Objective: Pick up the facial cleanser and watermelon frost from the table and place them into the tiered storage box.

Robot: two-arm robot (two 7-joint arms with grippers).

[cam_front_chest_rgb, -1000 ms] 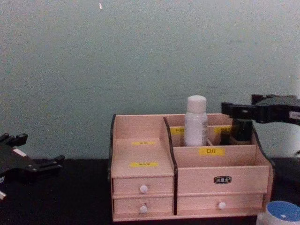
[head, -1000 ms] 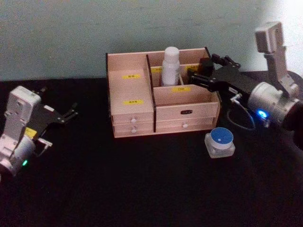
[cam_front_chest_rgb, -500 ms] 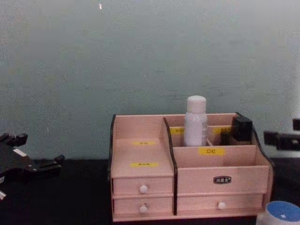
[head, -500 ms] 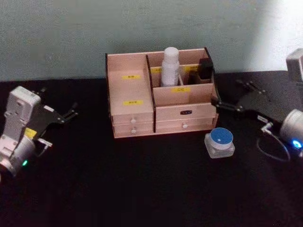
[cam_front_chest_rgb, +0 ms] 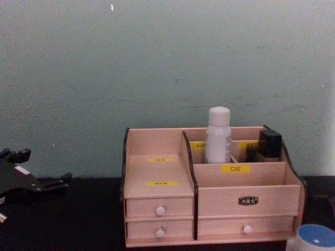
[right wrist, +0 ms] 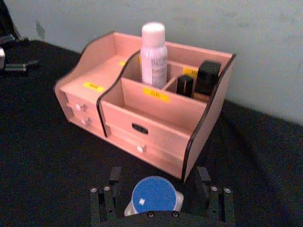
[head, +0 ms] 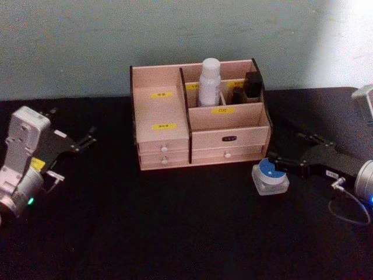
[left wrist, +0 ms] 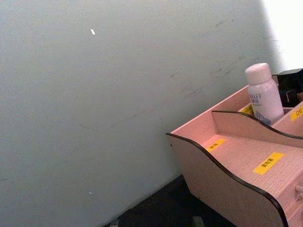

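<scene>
The tiered storage box (head: 160,111) (right wrist: 142,118) (cam_front_chest_rgb: 246,183) (left wrist: 222,189) stands at the back of the black table. A white bottle, which I take for the facial cleanser (head: 208,81) (right wrist: 154,52) (cam_front_chest_rgb: 218,133) (left wrist: 262,92), stands upright in its rear middle compartment. A small black box stands in the rear right compartment. My right gripper (head: 284,149) (right wrist: 158,172) hangs open and holds nothing, right of the box's front. A blue-lidded jar (head: 269,175) (right wrist: 154,194) (cam_front_chest_rgb: 316,238), likely the watermelon frost, sits just ahead of its fingertips. My left gripper (head: 90,137) (cam_front_chest_rgb: 44,167) rests open at the far left.
A smaller dark item (right wrist: 183,85) stands beside the black box in the same rear compartment. The box has small white-knobbed drawers (head: 164,150) along its front. A pale wall rises close behind the box. Bare black tabletop (head: 175,221) lies in front.
My right gripper has drawn back from the rear right compartment, leaving the black box there, and come down toward the blue-lidded jar. The left arm has stayed put.
</scene>
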